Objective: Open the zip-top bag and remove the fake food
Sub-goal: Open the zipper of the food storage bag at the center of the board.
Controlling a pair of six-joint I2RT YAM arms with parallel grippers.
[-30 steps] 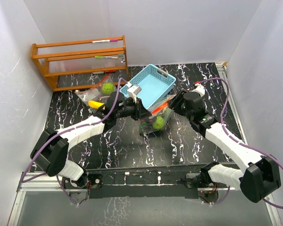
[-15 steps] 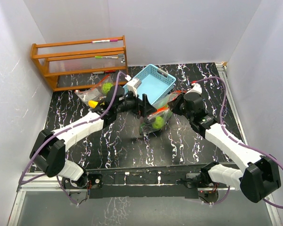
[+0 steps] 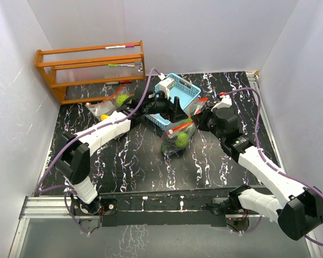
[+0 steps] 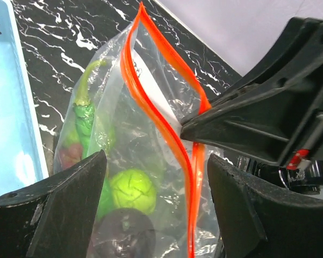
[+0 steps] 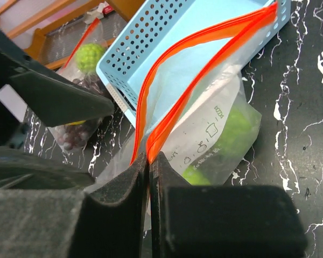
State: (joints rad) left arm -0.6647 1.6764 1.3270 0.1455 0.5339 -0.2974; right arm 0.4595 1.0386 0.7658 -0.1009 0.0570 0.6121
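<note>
The zip-top bag (image 3: 177, 137) is held up by its zip edge over the black marbled table in front of the light-blue basket (image 3: 184, 92). Its orange zip (image 4: 167, 123) gapes part-way. Inside the bag is fake food: a bumpy lime-green ball (image 4: 132, 191), a dark round piece (image 4: 121, 234) and a long green vegetable (image 4: 85, 115). My right gripper (image 5: 149, 158) is shut on the zip edge part-way along the bag's mouth. My left gripper (image 4: 156, 177) is open above the bag's mouth, near the basket's front edge (image 3: 175, 113), and holds nothing.
A second clear bag (image 3: 110, 107) with a lime-green ball (image 5: 89, 56), a yellow banana and dark grapes (image 5: 70, 137) lies left of the basket. A wooden rack (image 3: 91, 70) stands at the back left. White walls close in both sides.
My left gripper has opened and drawn back from the bag toward the basket. My right gripper has closed on the bag's zip edge. The bag has hardly shifted.
</note>
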